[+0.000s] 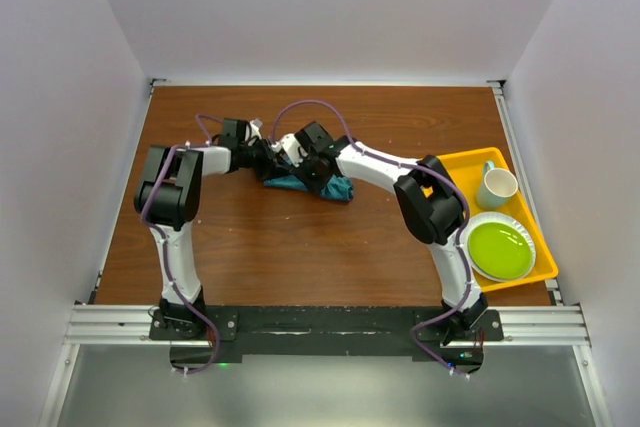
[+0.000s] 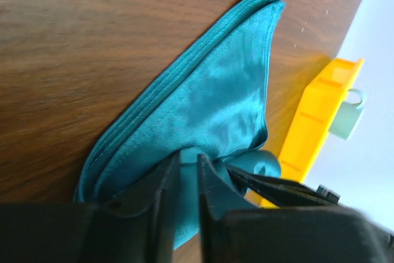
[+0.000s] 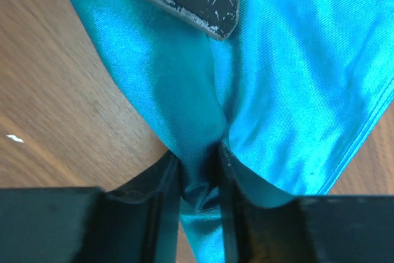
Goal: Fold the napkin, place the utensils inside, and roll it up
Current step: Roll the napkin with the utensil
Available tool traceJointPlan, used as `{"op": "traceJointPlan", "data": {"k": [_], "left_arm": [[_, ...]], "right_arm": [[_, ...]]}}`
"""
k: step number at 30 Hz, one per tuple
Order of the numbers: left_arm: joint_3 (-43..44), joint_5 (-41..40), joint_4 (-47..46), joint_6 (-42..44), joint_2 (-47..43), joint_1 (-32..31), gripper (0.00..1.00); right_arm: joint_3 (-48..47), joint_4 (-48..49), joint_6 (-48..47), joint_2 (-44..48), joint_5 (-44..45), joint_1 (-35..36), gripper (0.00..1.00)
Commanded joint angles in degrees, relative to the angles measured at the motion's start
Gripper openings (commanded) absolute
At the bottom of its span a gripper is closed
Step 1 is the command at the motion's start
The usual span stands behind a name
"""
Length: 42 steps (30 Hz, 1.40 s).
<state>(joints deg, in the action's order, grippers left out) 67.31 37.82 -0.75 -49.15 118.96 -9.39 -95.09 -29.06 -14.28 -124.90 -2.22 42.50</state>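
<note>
My left end effector is closed down to a narrow slot, and a fold of the napkin fills that slot, so I have the cloth pinched between the two dark fingers. My right end effector is closed almost as far, and its fingers squeeze a bunched, creased ridge of the same teal cloth that rises from the gap between them. The two end effectors meet tip to tip over the cloth: a scuffed black finger of the left one shows at the top of my right wrist view, lying on the napkin just beyond my right fingertips. From the grips the napkin fans out flat on the brown wooden surface as a folded, many-layered wedge, with stacked hems running along one long side and narrowing to a point that aims toward the right edge. Seen from above, the cloth lies in the far half of the surface, about midway between the left and right edges, and is mostly covered by my wrists, with its teal ends showing on either side. Well apart from it, along the right edge, sits a yellow tray. A pale mug stands at its far end, and a green plate lies in its near part.
</note>
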Motion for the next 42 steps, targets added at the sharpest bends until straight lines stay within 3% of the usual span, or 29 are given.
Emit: {"op": "traceJointPlan", "data": {"k": [1, 3, 11, 13, 18, 23, 31, 35, 39, 42], "left_arm": [[2.5, -7.1, 9.7, 9.5, -6.3, 1.4, 0.33], [2.3, -9.9, 10.2, 10.3, -9.4, 1.9, 0.41], [-2.3, -16.0, 12.7, 9.4, -22.5, 2.4, 0.47], [-4.4, -16.2, 13.4, 8.0, -24.1, 2.5, 0.58], [-11.4, -12.3, 11.4, 1.2, -24.7, 2.1, 0.69], [-11.3, -14.1, 13.2, -2.7, -23.3, 0.3, 0.75], [-1.7, -18.6, 19.8, -5.3, -14.2, -4.1, 0.75], [3.4, -22.6, 23.9, -4.6, -9.7, -5.1, 0.68], [9.6, -28.8, 31.1, -0.4, -5.1, -5.3, 0.55], [11.4, -32.1, 32.0, 3.3, -3.6, -5.1, 0.36]], "right_arm": [[-0.1, -2.7, 5.9, -3.6, -6.8, -1.1, 0.25], [-0.5, -4.0, 7.2, -3.8, -9.9, -1.2, 0.22], [-2.3, -5.5, 21.5, -6.1, -24.9, -3.6, 0.19], [-1.3, -3.0, 26.8, -6.7, -30.6, -5.0, 0.19], [2.4, 5.9, 38.4, -8.4, -42.1, -7.2, 0.19], [3.2, 10.7, 44.4, -10.1, -45.6, -8.2, 0.2], [3.2, 13.2, 46.6, -11.3, -47.5, -9.1, 0.2], [2.6, 13.5, 46.6, -11.6, -48.0, -9.2, 0.2], [2.3, 14.6, 47.2, -11.9, -48.5, -9.2, 0.2], [2.1, 14.7, 46.8, -11.9, -48.8, -9.3, 0.2]]}}
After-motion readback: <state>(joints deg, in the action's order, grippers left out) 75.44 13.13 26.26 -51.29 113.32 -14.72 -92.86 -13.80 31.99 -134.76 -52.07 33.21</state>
